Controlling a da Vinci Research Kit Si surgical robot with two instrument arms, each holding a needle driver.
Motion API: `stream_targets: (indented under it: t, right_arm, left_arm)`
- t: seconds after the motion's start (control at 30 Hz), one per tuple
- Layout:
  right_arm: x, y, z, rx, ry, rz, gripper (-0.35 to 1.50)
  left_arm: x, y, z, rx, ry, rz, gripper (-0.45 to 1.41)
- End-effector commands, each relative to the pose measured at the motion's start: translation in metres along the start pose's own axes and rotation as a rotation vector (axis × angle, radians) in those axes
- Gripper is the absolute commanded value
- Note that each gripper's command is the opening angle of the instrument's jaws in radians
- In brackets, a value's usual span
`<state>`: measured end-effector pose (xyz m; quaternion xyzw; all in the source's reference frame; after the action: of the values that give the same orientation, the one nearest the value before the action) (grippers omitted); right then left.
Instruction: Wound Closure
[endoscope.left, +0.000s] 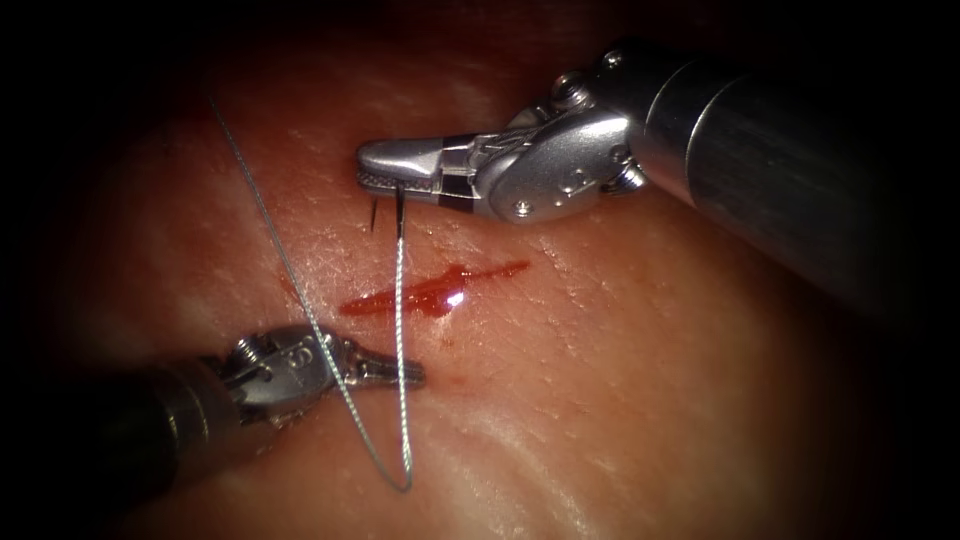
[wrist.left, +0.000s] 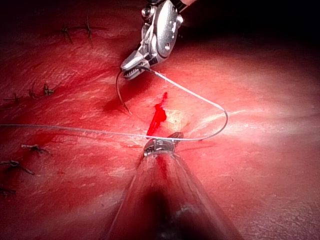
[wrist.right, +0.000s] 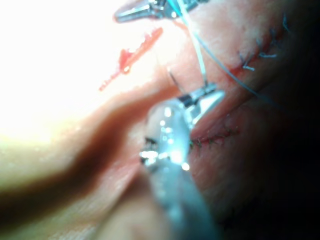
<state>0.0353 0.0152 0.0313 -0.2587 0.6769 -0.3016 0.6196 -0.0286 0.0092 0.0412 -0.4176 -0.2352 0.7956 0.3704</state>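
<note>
My right tool (endoscope.left: 385, 178) reaches in from the upper right, jaws shut on the curved needle (wrist.left: 120, 97) near its thread end. The needle hangs below the jaws beyond the cut's left end, its tip close to the tissue (endoscope.left: 620, 400); I cannot tell whether it touches. Thread (endoscope.left: 400, 300) drops from the needle across the cut (endoscope.left: 430, 290), loops near the front and runs back up to the far left. My left tool (endoscope.left: 400, 374) lies low on the left, jaws shut, with the thread crossing at their tips. I cannot tell whether it grips the thread.
Red fluid (endoscope.left: 395, 300) fills the short cut. Rows of finished stitches (wrist.left: 75, 31) sit on the tissue off to one side, also visible as stitches (wrist.right: 215, 137) near my right tool's jaws (wrist.right: 207, 95). The left tool (wrist.right: 131, 13) lies beyond them.
</note>
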Motion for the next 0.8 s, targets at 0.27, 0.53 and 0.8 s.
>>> stream_targets:
  t: [0.27, 0.53, 0.8]
  right_arm:
    - [-0.0012, 0.0000, 0.0006, 0.016, 0.001, -0.021, -0.35]
    - [-0.0013, -0.0004, 0.0007, 0.044, -0.006, -0.058, -0.35]
    - [-0.0016, -0.0014, 0.0010, 0.046, -0.010, -0.073, -0.35]
  left_arm:
    - [-0.0001, -0.0003, 0.0008, -0.001, 0.001, 0.001, -0.41]
    - [-0.0001, -0.0003, 0.0008, -0.001, 0.001, 0.001, -0.43]
    - [-0.0001, -0.0003, 0.0007, -0.001, 0.001, 0.001, -0.43]
